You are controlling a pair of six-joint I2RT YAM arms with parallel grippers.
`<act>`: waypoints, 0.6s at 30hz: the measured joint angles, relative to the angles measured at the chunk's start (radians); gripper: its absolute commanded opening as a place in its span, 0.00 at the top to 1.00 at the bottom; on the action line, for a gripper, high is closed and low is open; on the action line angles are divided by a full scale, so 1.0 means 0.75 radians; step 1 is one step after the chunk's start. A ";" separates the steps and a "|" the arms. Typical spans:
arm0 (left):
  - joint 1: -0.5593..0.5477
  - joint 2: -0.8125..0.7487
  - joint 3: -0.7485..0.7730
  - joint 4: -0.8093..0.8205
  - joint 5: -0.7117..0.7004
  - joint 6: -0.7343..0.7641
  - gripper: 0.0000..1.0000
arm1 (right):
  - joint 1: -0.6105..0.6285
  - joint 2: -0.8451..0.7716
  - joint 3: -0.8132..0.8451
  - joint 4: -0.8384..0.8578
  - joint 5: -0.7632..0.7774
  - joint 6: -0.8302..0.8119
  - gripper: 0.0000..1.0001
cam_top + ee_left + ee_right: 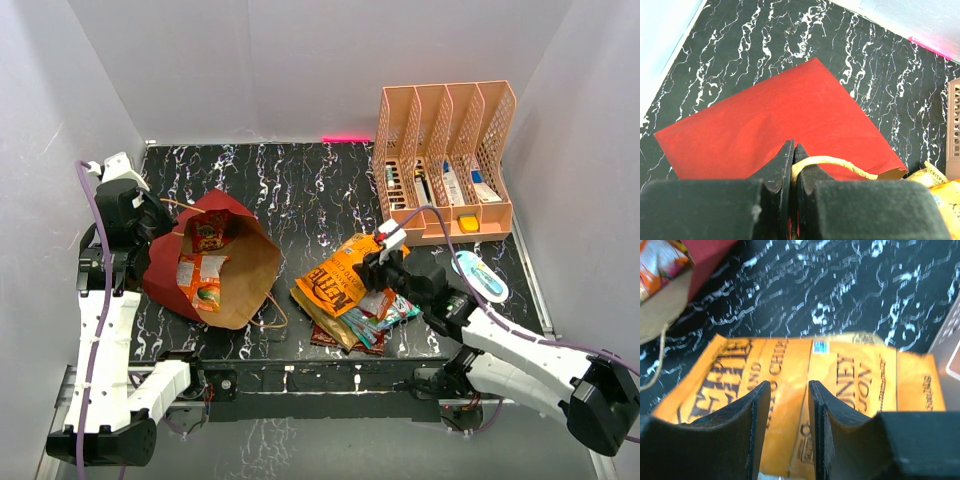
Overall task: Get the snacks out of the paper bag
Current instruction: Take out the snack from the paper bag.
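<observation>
- The black, white-veined bench (300, 190) carries everything here.
- The paper bag (165, 275) lies on its side at the left of the bench, dark red outside, its brown mouth gaping toward the middle.
- A peach file organiser (445, 150) stands upright at the far right corner, with small items in its slots.
- Most of the snacks (335, 280) lie in a loose overlapping pile on the bench just right of the bag's mouth: orange packets on top, teal-green and dark red ones beneath.
- Two more packets (203, 280), orange and red, lie inside the bag's mouth.
- My left gripper (794, 147) is closed on the bag's twisted handle (835, 162), pinched between the fingers above the bag's red side.
- My right gripper (789, 387) hangs over the orange packets, fingers spread apart, nothing between them.
- A white-and-blue oval packet (480, 275) lies flat near the organiser.
</observation>
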 measured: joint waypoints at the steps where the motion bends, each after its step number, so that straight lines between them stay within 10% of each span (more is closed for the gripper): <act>1: -0.001 0.000 0.000 0.000 0.001 0.000 1.00 | 0.000 -0.003 -0.033 0.011 0.013 0.018 0.62; 18: 0.000 -0.001 0.000 0.001 0.071 0.006 1.00 | 0.001 -0.102 -0.288 0.063 0.188 0.269 0.61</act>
